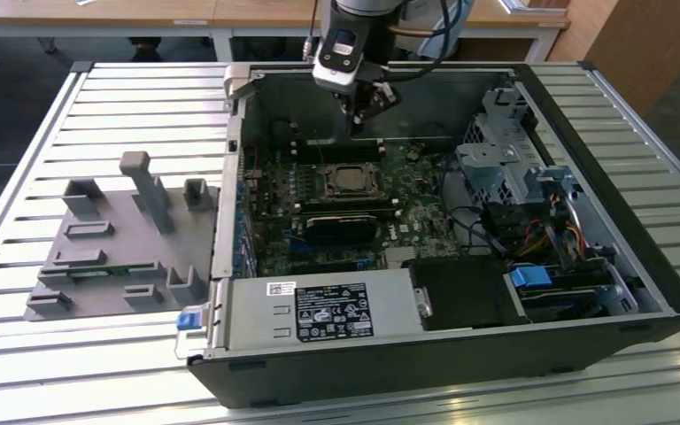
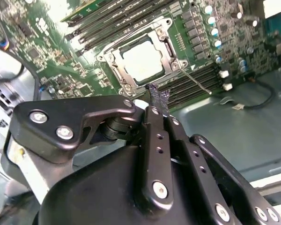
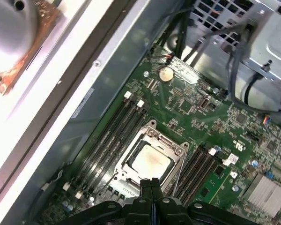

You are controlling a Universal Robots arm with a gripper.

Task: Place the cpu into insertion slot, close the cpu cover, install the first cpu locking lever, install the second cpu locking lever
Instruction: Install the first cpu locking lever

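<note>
— How far along is the job?
— The cpu (image 2: 143,58) is already sitting in the insertion slot (image 1: 327,181), and the cpu cover (image 2: 115,68) is lying flat over it, framing it.
— And the levers?
— One thin locking lever (image 2: 196,80) is sticking out sideways and seems to be unlatched; the other I cannot judge. The hand (image 2: 155,93) is hovering just beside the socket, fingers pressed together, carrying nothing.

slatted table (image 1: 33,359), open computer case (image 1: 435,372), grey fixture (image 1: 110,261)
</note>
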